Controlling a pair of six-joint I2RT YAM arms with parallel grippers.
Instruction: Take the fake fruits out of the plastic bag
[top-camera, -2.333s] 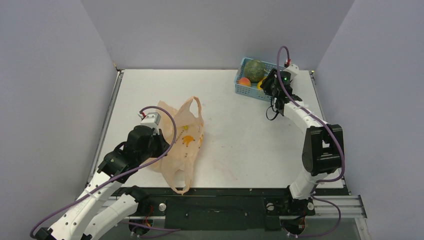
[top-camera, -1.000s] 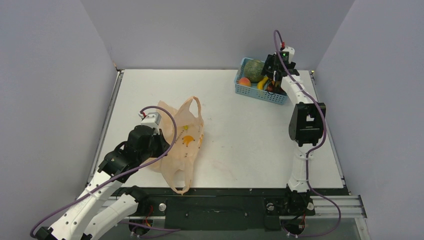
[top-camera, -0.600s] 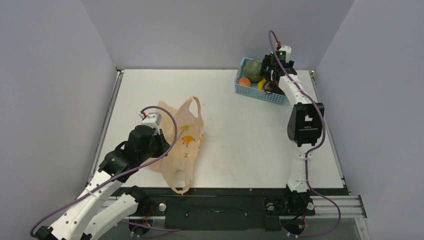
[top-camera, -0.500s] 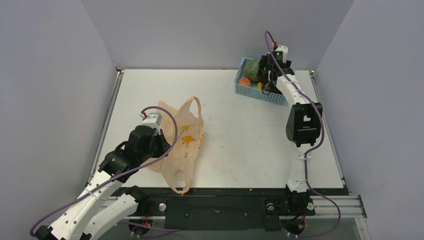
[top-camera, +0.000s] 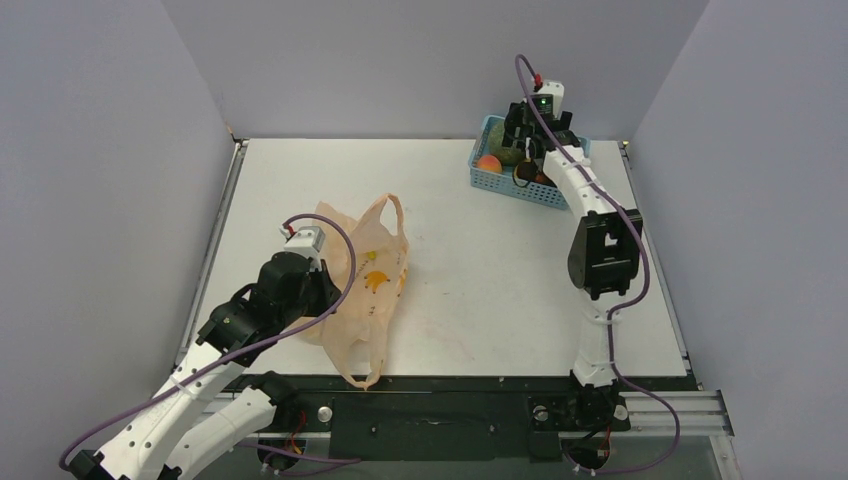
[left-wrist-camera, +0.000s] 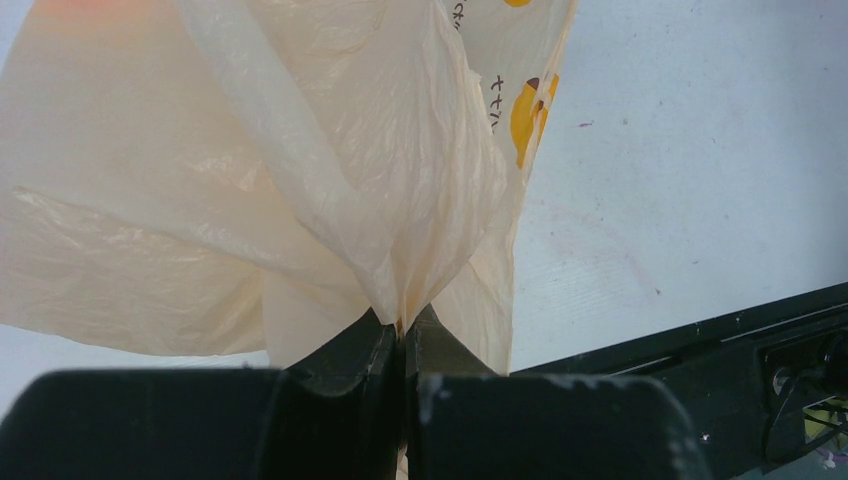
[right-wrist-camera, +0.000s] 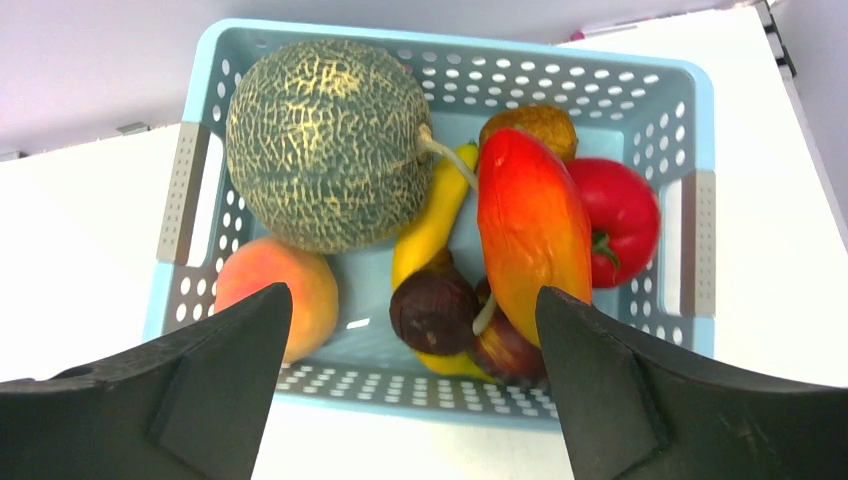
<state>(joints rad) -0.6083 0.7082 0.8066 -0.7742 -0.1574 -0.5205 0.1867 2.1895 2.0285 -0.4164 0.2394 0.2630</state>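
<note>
Here, left gripper clamps plastic bag near table edge; right gripper gapes above basket.

Cannot see inside the plastic bag from the left wrist, cropped by the top and left edges, nor read the folded orange printed mark. Can make out only a strip of the banana from the right wrist, wedged between the melon and mango and overlain by the plum. From above, cannot sort the contents of the blue basket, too small and largely covered by the right arm.
</note>
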